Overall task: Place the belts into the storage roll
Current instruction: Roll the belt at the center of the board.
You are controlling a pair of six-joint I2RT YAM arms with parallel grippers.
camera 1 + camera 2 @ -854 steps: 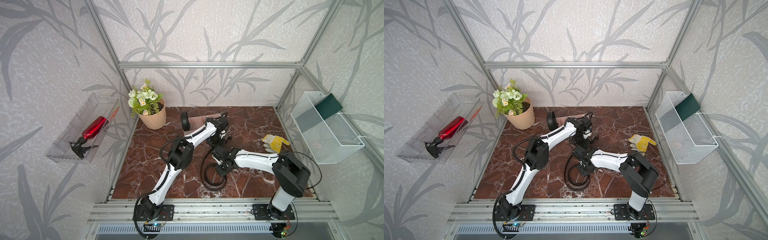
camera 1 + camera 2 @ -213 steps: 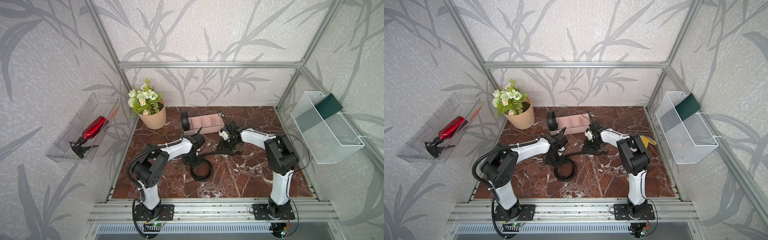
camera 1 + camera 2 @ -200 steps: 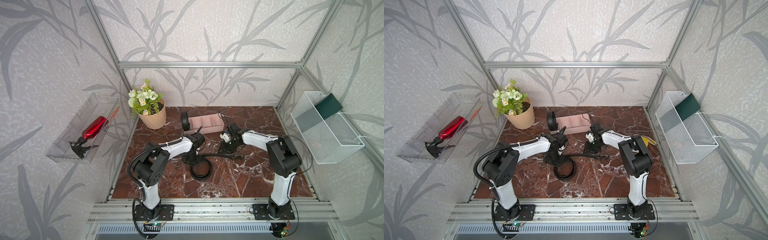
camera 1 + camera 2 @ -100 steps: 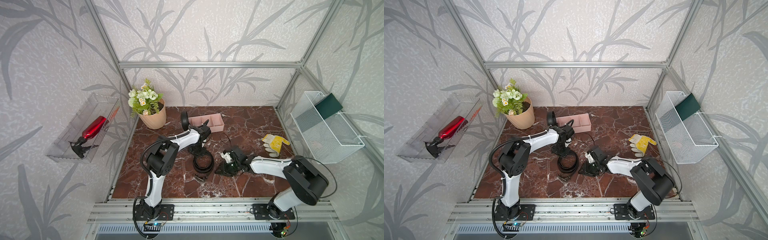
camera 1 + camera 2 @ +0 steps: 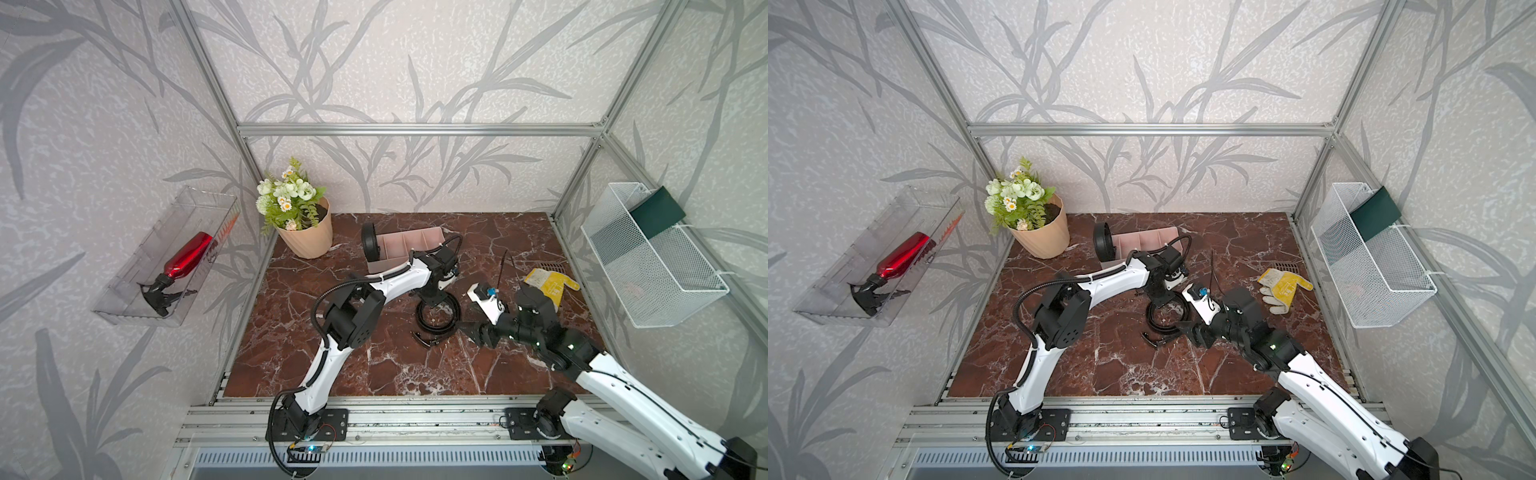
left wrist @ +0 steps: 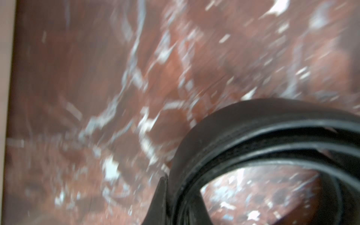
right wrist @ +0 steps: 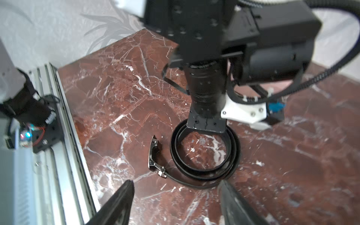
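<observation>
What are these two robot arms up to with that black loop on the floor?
They are tidying belts into the pink storage tray at the back. One coiled belt already stands at the tray's end. The left gripper is shut on the rim of a second coiled belt lying on the marble floor, its buckle trailing loose. The right gripper hovers open close to the coil, holding nothing.

- Flat marble-patterned tabletop point(image 5: 374, 365): dark red-brown with white veins.
- Coiled leather belt point(image 5: 436, 320): black, with a silvery metal buckle point(image 7: 153, 155).
- Shallow plastic divided tray point(image 5: 409, 245): pale pink.
- Ribbed plastic flowerpot point(image 5: 309, 237): peach, holding white and green flowers.
- Fabric work glove point(image 5: 548, 282): yellow and white.
- Spray bottle point(image 5: 187, 255): glossy red, black trigger.
</observation>
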